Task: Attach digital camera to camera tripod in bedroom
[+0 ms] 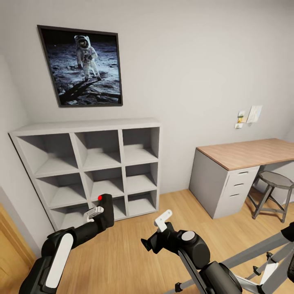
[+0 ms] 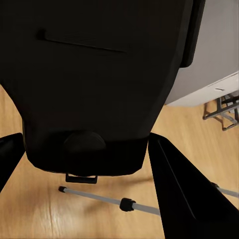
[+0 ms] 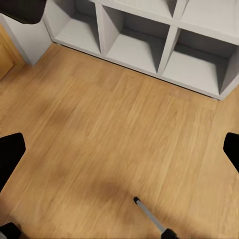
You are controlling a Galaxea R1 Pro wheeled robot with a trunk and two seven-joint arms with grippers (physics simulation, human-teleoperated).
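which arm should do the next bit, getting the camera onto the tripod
Probably the left. Its gripper is shut on the digital camera, held up above the floor. The right gripper is open and empty, nearer the camera tripod lying low at the right, so it could steady that.

My head view is bright and evenly lit, with no glare and no clear light source. The white cube shelves [image 1: 92,171] bow with wide-angle distortion near the edge. Soft, diffuse shadows darken the wood floor [image 3: 124,124] in the right wrist view. The digital camera [image 2: 94,79] reads as near-featureless black in the left wrist view.
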